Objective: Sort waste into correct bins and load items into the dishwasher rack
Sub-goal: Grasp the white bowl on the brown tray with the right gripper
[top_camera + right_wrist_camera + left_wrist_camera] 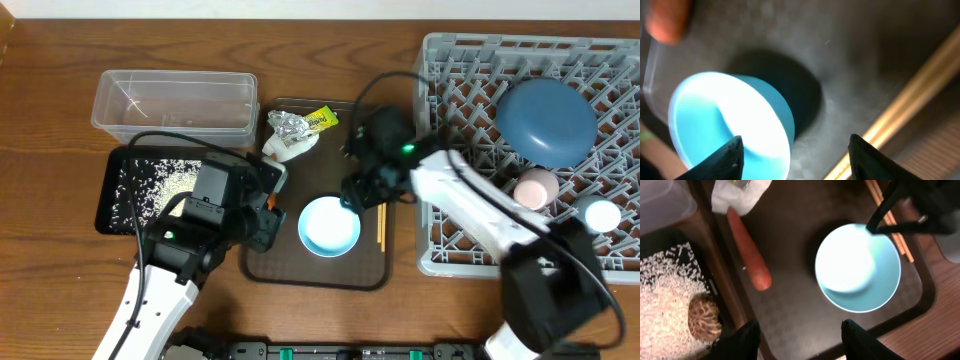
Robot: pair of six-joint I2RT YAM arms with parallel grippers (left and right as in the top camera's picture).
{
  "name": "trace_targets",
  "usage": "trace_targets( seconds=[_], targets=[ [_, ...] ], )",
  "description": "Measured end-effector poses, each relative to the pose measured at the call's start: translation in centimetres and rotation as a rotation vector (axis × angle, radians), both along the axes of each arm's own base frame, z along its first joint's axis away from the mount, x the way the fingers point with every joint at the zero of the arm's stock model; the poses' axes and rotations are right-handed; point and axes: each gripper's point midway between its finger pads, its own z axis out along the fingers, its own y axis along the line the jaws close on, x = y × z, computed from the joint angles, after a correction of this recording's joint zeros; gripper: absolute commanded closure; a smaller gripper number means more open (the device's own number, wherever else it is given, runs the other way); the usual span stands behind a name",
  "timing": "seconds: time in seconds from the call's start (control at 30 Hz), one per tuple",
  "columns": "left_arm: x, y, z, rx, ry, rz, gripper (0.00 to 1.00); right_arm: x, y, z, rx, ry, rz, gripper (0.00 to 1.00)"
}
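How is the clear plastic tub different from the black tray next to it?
The clear tub is see-through with tall walls; the black tray is opaque and shallow. The tub looks empty, while the tray holds scattered rice grains and a brown lump. Both are rectangular, similar in footprint, and sit side by side.

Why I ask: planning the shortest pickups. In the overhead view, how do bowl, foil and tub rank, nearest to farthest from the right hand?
1. Bowl: right beside the right hand, mid brown tray.
2. Foil: at the brown tray's back edge.
3. Tub: off the brown tray, back left.
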Motion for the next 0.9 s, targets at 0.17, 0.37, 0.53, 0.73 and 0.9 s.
trace_targets(
  seconds=[0.17,0.37,0.53,0.73,0.9],
  targets=[
    [0.0,0.0,0.0,-0.004,0.005,0.009,0.46,-0.6,0.8,-2.3,-0.036,0.018,0.062,0.76],
    [0.0,0.0,0.0,-0.011,0.006,0.021,0.46,-1.0,1.5,-3.3,-0.05,0.013,0.103,0.99],
    [0.0,0.0,0.0,-0.012,0.006,0.022,0.47,-0.1,0.9,-3.5,-0.092,-0.021,0.07,0.99],
    [0.0,0.0,0.0,-0.013,0.007,0.024,0.46,1.4,-1.5,-1.4,-0.165,-0.092,-0.054,0.99],
    [0.0,0.0,0.0,-0.013,0.008,0.024,0.46,6.0,-7.1,7.2,-0.281,-0.395,-0.317,0.99]
  ],
)
